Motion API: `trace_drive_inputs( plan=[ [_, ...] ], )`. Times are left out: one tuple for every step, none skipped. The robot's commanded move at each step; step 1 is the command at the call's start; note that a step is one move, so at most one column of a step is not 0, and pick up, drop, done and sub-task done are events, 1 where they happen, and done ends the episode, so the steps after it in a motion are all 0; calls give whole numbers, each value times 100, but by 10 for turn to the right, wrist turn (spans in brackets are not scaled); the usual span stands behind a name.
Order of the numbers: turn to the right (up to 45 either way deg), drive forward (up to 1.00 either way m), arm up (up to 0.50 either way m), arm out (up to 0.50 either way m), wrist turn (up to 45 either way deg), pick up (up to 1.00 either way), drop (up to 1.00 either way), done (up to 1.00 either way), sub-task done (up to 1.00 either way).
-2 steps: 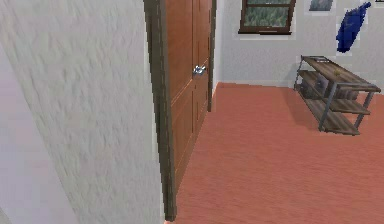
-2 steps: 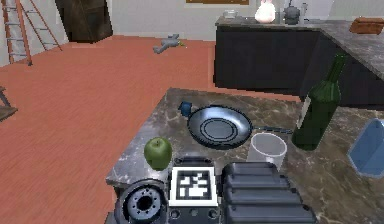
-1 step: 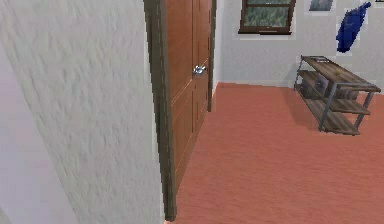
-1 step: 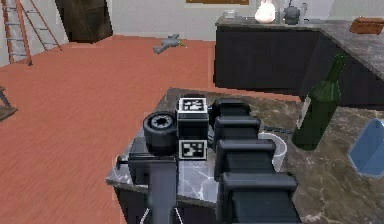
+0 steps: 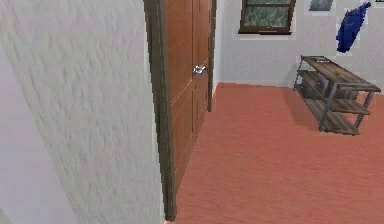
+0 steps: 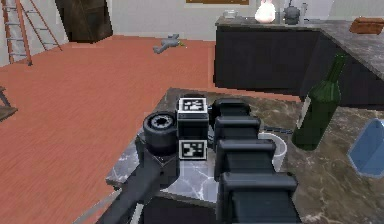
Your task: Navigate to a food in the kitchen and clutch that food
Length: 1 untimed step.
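Arm side view: gripper point(image 6: 152, 150) seen at marble countertop point(image 6: 330, 188) edge; whether anything is held cannot be told. Green bottle point(image 6: 322, 100) stood beside arm point(image 6: 245, 170). Farther, pale rounded blob point(image 6: 265, 12) on dark counter point(image 6: 260, 60), possibly food; not confirmed. Step judged navigation, kitchen reached. Next: base to be driven closer, candidate identified before reaching.

Brown door point(image 5: 188, 80) w/ a shiny handle point(image 5: 200, 70). Left of the door: a rough white wall point(image 5: 80, 110). Right of the door: red floor point(image 5: 270, 150), then a low shelf rack point(image 5: 338, 72) by the far wall. Up & right of the door: a window point(image 5: 267, 14) & a blue cloth point(image 5: 349, 28) hung up.
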Motion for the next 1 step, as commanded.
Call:
trace_drive_inputs(
  plan=[
    [0,0,0,0,450,0,0,0,0]
  ],
)
